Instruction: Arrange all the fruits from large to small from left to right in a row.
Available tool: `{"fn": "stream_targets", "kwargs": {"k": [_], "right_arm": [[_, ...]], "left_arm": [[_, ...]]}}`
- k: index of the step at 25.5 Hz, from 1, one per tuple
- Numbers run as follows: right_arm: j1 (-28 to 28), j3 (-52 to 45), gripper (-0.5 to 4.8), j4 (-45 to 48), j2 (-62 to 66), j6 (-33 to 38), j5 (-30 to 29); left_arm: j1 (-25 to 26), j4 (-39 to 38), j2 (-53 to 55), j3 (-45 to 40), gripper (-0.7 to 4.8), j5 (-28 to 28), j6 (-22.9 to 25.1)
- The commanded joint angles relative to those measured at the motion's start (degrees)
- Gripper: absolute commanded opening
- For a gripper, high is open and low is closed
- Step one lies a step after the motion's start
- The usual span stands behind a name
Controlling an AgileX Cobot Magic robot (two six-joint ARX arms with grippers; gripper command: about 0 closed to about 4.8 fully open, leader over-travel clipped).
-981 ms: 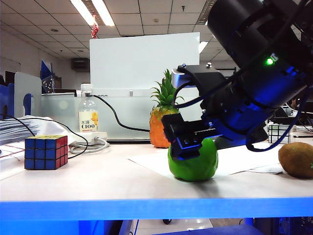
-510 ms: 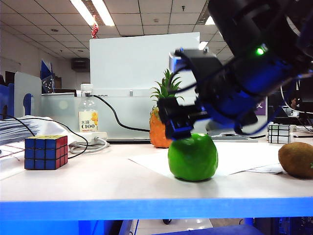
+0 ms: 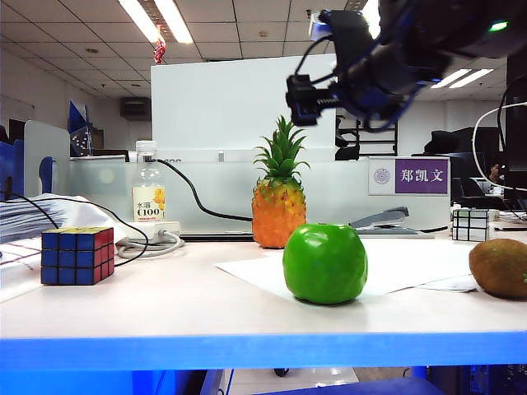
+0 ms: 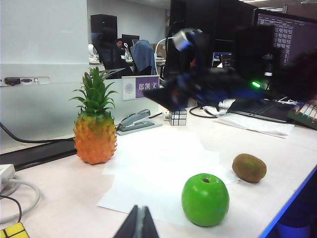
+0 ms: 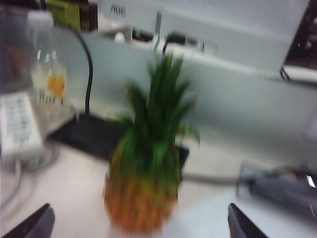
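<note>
Exterior view shows my right gripper [image 3: 303,99] up high above the pineapple [image 3: 278,196], with its two fingers spread wide and nothing held between them. My left gripper [image 4: 137,224] is well above table height, outside that view, with its fingers pressed together and empty.

The pineapple stands at the far side, near the middle of the table [image 3: 165,304]. It stands straight up, long way top to bottom, green leaves pointing at the ceiling. The apple [image 3: 324,263] sits nearer, just to its right, on white paper [image 3: 247,276], stem dip up. The kiwi [image 3: 499,268] lies far to the right, well apart from the apple, long way lying flat, left to right.

I think the row already goes big, middle, small from left to right, but the pineapple is set back. I think I am lining up on the pineapple. Next I should come down, close around its fat orange body, and bring it near, in line with the apple and kiwi, keeping it upright
</note>
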Motion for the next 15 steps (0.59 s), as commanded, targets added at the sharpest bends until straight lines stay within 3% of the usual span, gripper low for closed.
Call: {"fn": "stream_targets", "kwargs": {"k": [1,6,15], "right_arm": [[-0.83,11.93,4.79,-4.17,5.66,-2.54,-4.57],[-0.81,30.38,4.79,-13.75,16.35,-6.08,-8.31],[-3.37,40.00,4.79,-13.14,25.03,-7.56,-5.77]], "left_arm": [[0.00,0.52,-0.09,0.07,-0.06,-0.07,-0.09],[0.04,0.52,-0.09,0.07,-0.06,-1.29,0.24],[0.04,0.59,-0.09,0.07,-0.06,-1.86,0.35]]}}
